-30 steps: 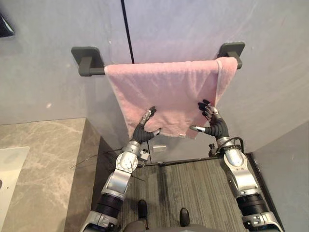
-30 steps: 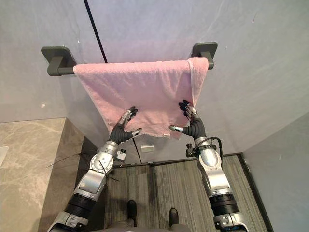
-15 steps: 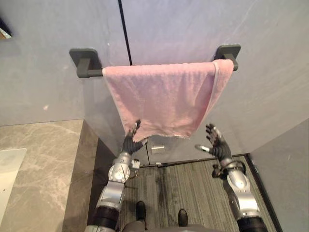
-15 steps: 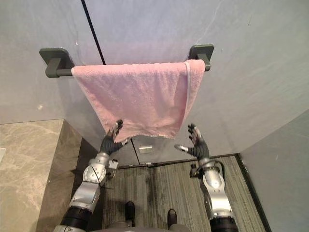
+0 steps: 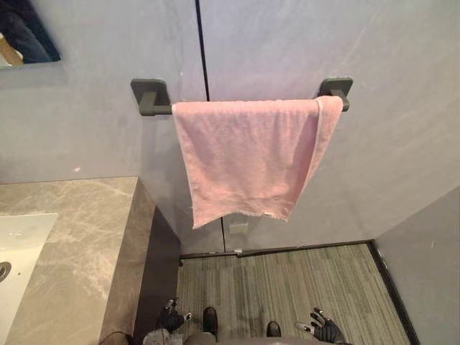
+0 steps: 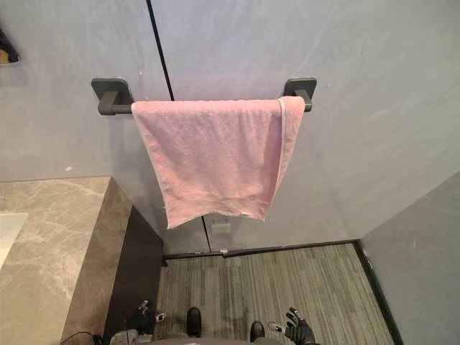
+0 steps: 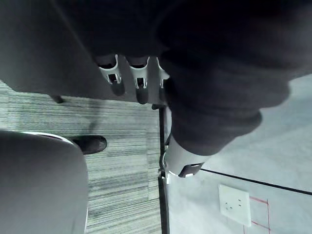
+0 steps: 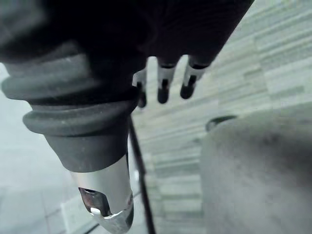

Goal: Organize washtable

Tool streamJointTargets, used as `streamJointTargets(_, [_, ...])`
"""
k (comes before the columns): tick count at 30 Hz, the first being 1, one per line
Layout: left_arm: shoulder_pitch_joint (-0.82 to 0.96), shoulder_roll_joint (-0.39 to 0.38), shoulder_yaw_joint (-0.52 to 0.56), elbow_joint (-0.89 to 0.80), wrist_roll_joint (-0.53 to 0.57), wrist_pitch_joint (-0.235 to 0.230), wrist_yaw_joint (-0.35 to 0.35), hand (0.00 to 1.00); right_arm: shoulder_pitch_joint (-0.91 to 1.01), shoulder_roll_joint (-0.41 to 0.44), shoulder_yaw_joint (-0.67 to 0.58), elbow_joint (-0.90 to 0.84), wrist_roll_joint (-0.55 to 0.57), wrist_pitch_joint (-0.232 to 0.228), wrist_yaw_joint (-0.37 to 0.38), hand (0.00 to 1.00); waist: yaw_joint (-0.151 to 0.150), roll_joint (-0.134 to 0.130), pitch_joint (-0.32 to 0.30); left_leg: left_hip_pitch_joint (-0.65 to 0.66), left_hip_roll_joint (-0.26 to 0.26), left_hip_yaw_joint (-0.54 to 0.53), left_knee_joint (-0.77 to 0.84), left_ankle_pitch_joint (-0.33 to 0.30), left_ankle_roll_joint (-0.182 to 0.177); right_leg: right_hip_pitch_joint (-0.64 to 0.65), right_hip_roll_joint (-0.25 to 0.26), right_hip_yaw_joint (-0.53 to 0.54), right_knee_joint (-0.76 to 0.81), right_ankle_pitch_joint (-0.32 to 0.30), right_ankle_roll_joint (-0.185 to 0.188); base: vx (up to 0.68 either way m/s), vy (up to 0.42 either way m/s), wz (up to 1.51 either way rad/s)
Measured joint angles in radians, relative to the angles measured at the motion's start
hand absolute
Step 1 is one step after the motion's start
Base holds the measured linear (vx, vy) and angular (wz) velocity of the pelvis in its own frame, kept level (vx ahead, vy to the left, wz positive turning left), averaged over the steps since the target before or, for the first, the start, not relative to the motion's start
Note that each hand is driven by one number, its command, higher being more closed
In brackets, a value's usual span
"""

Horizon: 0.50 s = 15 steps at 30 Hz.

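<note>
sink: white basin let into the tabletop's left edge; only its corner is in frame.
tabletop: grey marble, left of the towel rail; no loose items on the part in frame.
left hand: hangs low above the floor, well below the towel. Its fingers look straight and relaxed with nothing in them, though the wrist view is dark, so that's a likely read.
rail: dark bar on two wall brackets. A short bare stretch shows at its left end.
towel: pink, folded over the rail so the weight on each side keeps it there. It runs from just inside the left bracket to hard against the right bracket. A back layer peeks out along the right edge; the hem is slightly uneven. It touches neither hand.
right hand: low by the floor. Its fingers are spread and empty.
stage: the towel looks hung, and the free hands are lowered away from it.
</note>
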<state>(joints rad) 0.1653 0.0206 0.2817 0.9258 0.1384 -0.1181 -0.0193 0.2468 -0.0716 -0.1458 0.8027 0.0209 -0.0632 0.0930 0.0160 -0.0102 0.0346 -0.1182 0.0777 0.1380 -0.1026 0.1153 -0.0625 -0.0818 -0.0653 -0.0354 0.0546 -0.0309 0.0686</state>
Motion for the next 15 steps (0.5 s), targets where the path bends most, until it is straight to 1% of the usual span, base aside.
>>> streamJointTargets(1, [0.000, -0.005, 0.013, 0.000, 0.000, 0.003, 0.008, 0.00, 0.000, 0.000, -0.001, -0.001, -0.023, 0.001, -0.012, 0.00, -0.001, -0.001, -0.004, -0.006, 0.001, 0.003, 0.001, -0.003, -0.004, -0.015, 0.001, -0.009, 0.026, -0.009, -0.004, -0.02, -0.018, 0.27])
streamJointTargets(2, [-0.006, -0.011, 0.029, 0.005, 0.000, 0.006, 0.020, 0.00, -0.001, 0.000, -0.001, -0.002, -0.046, 0.001, -0.029, 0.00, -0.003, 0.004, -0.006, -0.016, 0.003, 0.004, 0.004, -0.014, -0.016, -0.039, 0.000, -0.025, 0.064, -0.024, -0.008, 0.05, -0.041, 0.44])
streamJointTargets(3, [-0.019, -0.015, 0.048, 0.018, 0.000, 0.015, 0.031, 0.00, -0.002, 0.005, -0.002, -0.003, -0.069, 0.004, -0.042, 0.00, -0.003, -0.009, -0.009, -0.020, 0.002, 0.011, 0.000, -0.051, -0.033, -0.057, -0.012, -0.047, 0.086, -0.038, -0.011, 0.04, -0.012, 0.64])
streamJointTargets(4, [-0.038, -0.017, 0.084, 0.026, 0.000, 0.025, 0.044, 0.00, -0.003, 0.030, -0.004, 0.006, -0.076, 0.005, -0.056, 0.00, -0.002, -0.047, -0.009, -0.029, -0.001, 0.065, 0.033, -0.078, -0.009, -0.067, -0.048, -0.060, 0.090, -0.050, -0.029, 0.04, 0.011, 0.56])
streamJointTargets(5, [-0.048, -0.019, 0.107, 0.026, -0.002, 0.026, 0.045, 0.00, -0.008, 0.039, -0.006, 0.016, -0.078, 0.006, -0.067, 0.00, 0.004, -0.057, -0.004, -0.042, 0.008, 0.095, 0.114, -0.090, 0.010, -0.066, -0.062, -0.069, 0.099, -0.048, -0.031, 0.03, 0.028, 0.41])
streamJointTargets(6, [-0.056, -0.024, 0.149, 0.027, -0.002, 0.027, 0.046, 0.00, -0.017, 0.052, -0.025, 0.036, -0.084, 0.007, -0.073, 0.00, 0.003, -0.076, 0.001, -0.049, 0.041, 0.135, 0.341, -0.130, 0.047, -0.062, -0.084, -0.077, 0.119, -0.048, -0.031, 0.06, -0.020, 0.05])
streamJointTargets(7, [-0.053, -0.033, 0.163, 0.030, -0.002, 0.028, 0.050, 0.00, -0.012, 0.056, -0.046, 0.049, -0.084, 0.006, -0.076, 0.00, -0.003, -0.080, -0.008, -0.022, 0.088, 0.151, 0.488, -0.194, 0.024, -0.056, -0.090, -0.071, 0.120, -0.047, -0.029, 0.11, 0.013, -0.11])
streamJointTargets(8, [-0.049, -0.044, 0.164, 0.039, -0.003, 0.028, 0.054, 0.00, -0.012, 0.053, -0.068, 0.057, -0.083, 0.002, -0.076, 0.00, -0.003, -0.059, -0.015, 0.013, 0.123, 0.147, 0.524, -0.209, 0.006, -0.047, -0.084, -0.065, 0.114, -0.042, -0.020, 0.09, 0.120, -0.23])
streamJointTargets(9, [-0.060, -0.060, 0.161, 0.053, -0.004, 0.028, 0.057, 0.00, -0.023, 0.042, -0.098, 0.082, -0.085, 0.002, -0.077, 0.00, -0.009, -0.025, -0.025, 0.028, 0.126, 0.122, 0.511, -0.220, -0.025, -0.047, -0.071, -0.056, 0.102, -0.033, -0.006, 0.05, 0.162, -0.21])
streamJointTargets(10, [-0.062, -0.061, 0.159, 0.055, -0.008, 0.028, 0.057, 0.00, -0.030, 0.039, -0.110, 0.106, -0.093, 0.005, -0.077, 0.00, -0.010, -0.031, -0.027, 0.027, 0.120, 0.133, 0.514, -0.220, -0.024, -0.042, -0.071, -0.045, 0.083, -0.024, 0.005, -0.01, 0.152, -0.27])
streamJointTargets(11, [-0.062, -0.055, 0.151, 0.054, -0.010, 0.027, 0.064, 0.00, -0.031, 0.036, -0.115, 0.146, -0.120, 0.007, -0.078, 0.00, -0.014, -0.033, -0.030, 0.032, 0.118, 0.137, 0.521, -0.220, -0.024, -0.021, -0.071, -0.032, 0.038, 0.002, 0.002, -0.01, 0.096, -0.39])
streamJointTargets(12, [-0.059, -0.045, 0.143, 0.058, -0.010, 0.028, 0.067, 0.00, -0.032, 0.037, -0.115, 0.189, -0.152, 0.017, -0.079, 0.00, -0.018, -0.043, -0.033, 0.054, 0.118, 0.136, 0.521, -0.223, -0.029, 0.008, -0.067, -0.018, 0.002, 0.028, 0.005, 0.00, 0.093, -0.40])
streamJointTargets(13, [-0.058, -0.042, 0.136, 0.060, -0.010, 0.028, 0.068, 0.00, -0.031, 0.038, -0.117, 0.205, -0.155, 0.023, -0.082, 0.00, -0.020, -0.044, -0.033, 0.066, 0.123, 0.134, 0.520, -0.230, -0.038, 0.019, -0.061, -0.016, -0.005, 0.035, 0.002, 0.00, 0.086, -0.42])
streamJointTargets(14, [-0.057, -0.035, 0.097, 0.064, -0.008, 0.027, 0.070, 0.00, -0.031, 0.039, -0.126, 0.222, -0.164, 0.024, -0.093, 0.00, -0.029, -0.037, -0.033, 0.092, 0.137, 0.120, 0.517, -0.254, -0.068, 0.032, -0.050, -0.015, -0.007, 0.042, 0.001, -0.02, 0.069, -0.33])
streamJointTargets(15, [-0.058, -0.033, 0.076, 0.064, -0.007, 0.027, 0.071, 0.00, -0.032, 0.042, -0.129, 0.225, -0.172, 0.024, -0.096, 0.00, -0.034, -0.033, -0.034, 0.104, 0.143, 0.107, 0.509, -0.267, -0.076, 0.032, -0.042, -0.012, -0.007, 0.043, 0.000, -0.12, 0.086, -0.42])
